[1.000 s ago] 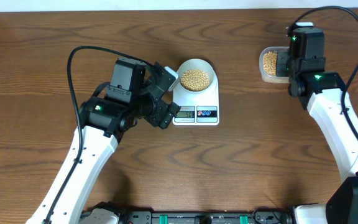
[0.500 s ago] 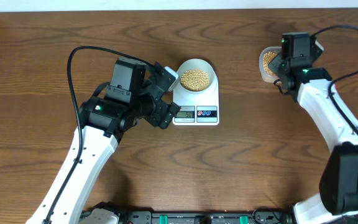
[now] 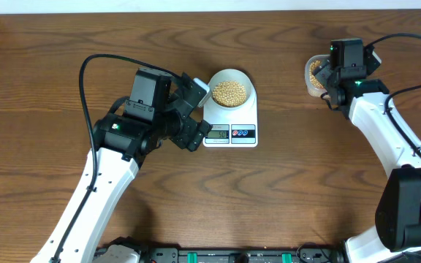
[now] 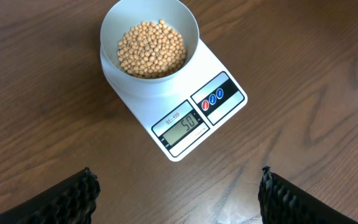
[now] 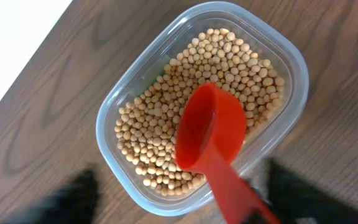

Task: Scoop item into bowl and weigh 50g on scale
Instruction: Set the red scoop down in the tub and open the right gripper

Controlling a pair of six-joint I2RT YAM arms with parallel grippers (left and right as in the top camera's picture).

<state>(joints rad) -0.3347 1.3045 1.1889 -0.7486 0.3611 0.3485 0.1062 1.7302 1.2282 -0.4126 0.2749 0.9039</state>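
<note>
Above clear tub (image 5: 107, 133), red scoop (image 5: 210, 127) covers beans (image 5: 157, 121).

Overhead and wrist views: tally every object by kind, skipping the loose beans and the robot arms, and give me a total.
bowl: 1
scale: 1
clear tub: 1
red scoop: 1
Total: 4
</note>
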